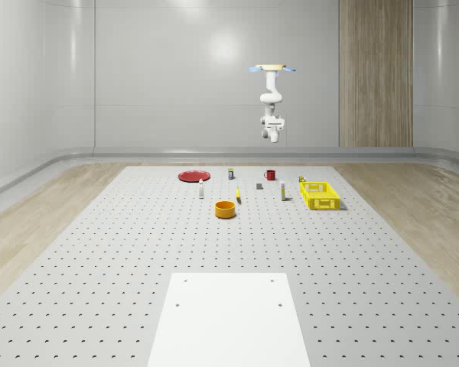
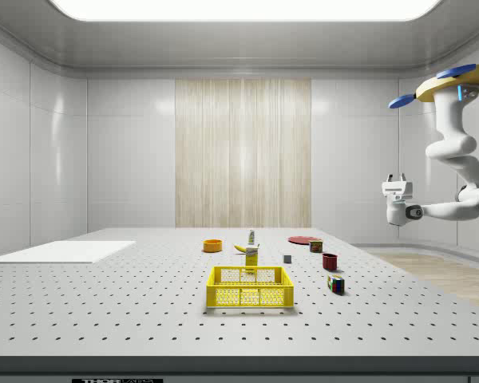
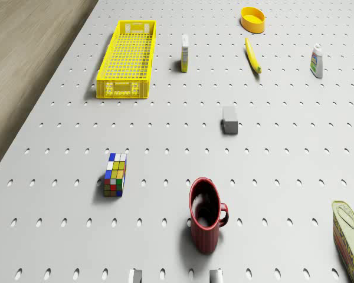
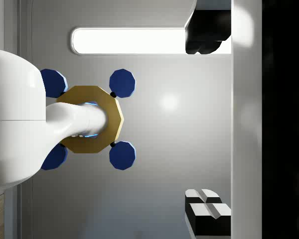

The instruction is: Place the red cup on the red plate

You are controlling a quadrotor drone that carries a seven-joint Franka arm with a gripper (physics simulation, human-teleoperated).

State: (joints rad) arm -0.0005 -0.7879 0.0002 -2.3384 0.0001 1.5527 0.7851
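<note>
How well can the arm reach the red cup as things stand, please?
Probably not yet: the drone hovers high past the table's end, beyond the red cup, and the open tool points upward, far above it. Nothing crowds the cup, so the way down looks free.

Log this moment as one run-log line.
drone: hovering high past table's end, beyond cup | end effector: open, pointing up, holding nothing | cup: upright on table, apart from plate | step: not grasped
</note>
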